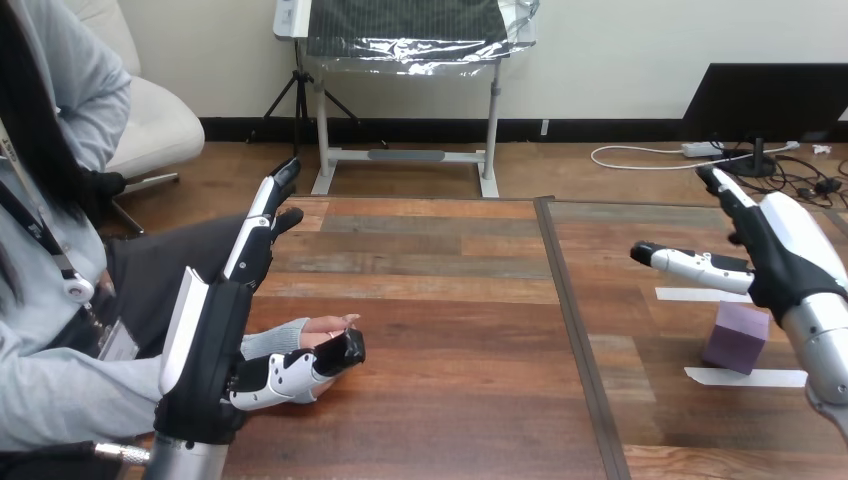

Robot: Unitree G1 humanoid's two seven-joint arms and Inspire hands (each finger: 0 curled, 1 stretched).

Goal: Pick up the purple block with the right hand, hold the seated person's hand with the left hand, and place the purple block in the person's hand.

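**Left hand** (215, 335): lower left of the frame. Fingers are straight and point up the frame, with the thumb stretched out to the right. It grasps nothing.

**Person's hand** (322, 330): rests on the table just right of the left hand's palm. The robot's thumb lies along its lower edge. Whether the two touch cannot be told.

**Right hand** (785, 250): right edge of the frame at mid-height, raised above the table. Fingers are straight, the thumb is spread toward the left, and it is empty.

**Purple cube-shaped block** (736, 337): lower right of the frame, standing on the table. It is below the right hand and apart from it. It sits between two strips of white tape (746, 377), one above it in the frame and one below.

**Brown wooden plank table** (450, 300): a dark seam runs top to bottom right of centre. The block is to the right of the seam and the person's hand to the left.
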